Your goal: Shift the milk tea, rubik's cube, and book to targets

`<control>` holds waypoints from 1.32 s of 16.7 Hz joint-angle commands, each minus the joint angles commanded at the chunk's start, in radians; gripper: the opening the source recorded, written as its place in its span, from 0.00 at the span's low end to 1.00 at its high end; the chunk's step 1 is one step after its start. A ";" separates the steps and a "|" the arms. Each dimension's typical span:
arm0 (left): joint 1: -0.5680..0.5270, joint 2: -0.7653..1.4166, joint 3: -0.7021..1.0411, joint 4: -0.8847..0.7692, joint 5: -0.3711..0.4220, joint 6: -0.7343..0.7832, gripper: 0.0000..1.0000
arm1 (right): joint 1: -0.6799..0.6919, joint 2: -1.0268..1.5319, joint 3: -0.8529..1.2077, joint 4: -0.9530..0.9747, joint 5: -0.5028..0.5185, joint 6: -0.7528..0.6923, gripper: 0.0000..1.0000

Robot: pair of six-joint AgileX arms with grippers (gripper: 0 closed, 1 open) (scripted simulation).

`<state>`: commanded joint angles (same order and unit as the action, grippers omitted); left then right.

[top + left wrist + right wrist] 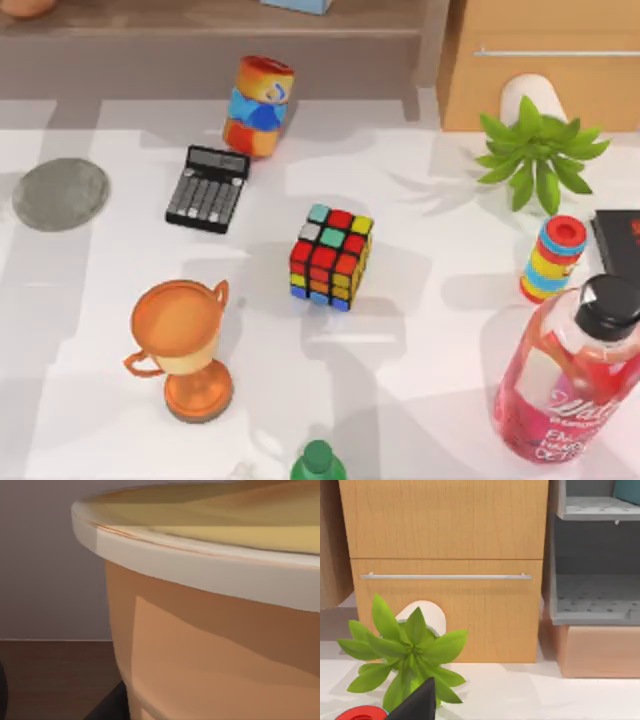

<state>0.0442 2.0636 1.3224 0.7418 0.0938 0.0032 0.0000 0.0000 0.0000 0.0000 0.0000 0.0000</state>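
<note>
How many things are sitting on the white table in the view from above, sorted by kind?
Containers: 3 (striped can, pink bottle, green bottle top)
Toys: 2 (rubik's cube, ring stack)
Pads: 2 (grey disc, black slab)
Calculator: 1
Trophy: 1
Plant: 1
Total: 10

A rubik's cube (331, 257) in a black frame shows red, green, yellow, orange, blue and grey stickers on the white bench (420, 350). The milk tea (215, 630) is orange-tan under a creamy yellow top. A grey disc (60, 194), black calculator (208, 188) and copper-orange trophy (185, 345) lie nearby; a light-blue shape (297, 5) on the shelf may be the book.
</note>
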 joint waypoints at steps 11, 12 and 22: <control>0.005 -0.041 -0.039 0.010 0.002 0.002 0.00 | 0.000 0.000 0.000 0.000 0.000 0.000 1.00; 0.006 -0.071 -0.073 0.016 0.005 0.003 0.00 | 0.000 0.000 0.000 0.000 0.000 0.000 1.00; 0.022 -0.287 -0.357 0.071 0.015 0.003 0.00 | 0.000 0.000 0.000 0.000 0.000 0.000 1.00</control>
<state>0.0666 1.7768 0.9656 0.8130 0.1088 0.0064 0.0000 0.0000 0.0000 0.0000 0.0000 0.0000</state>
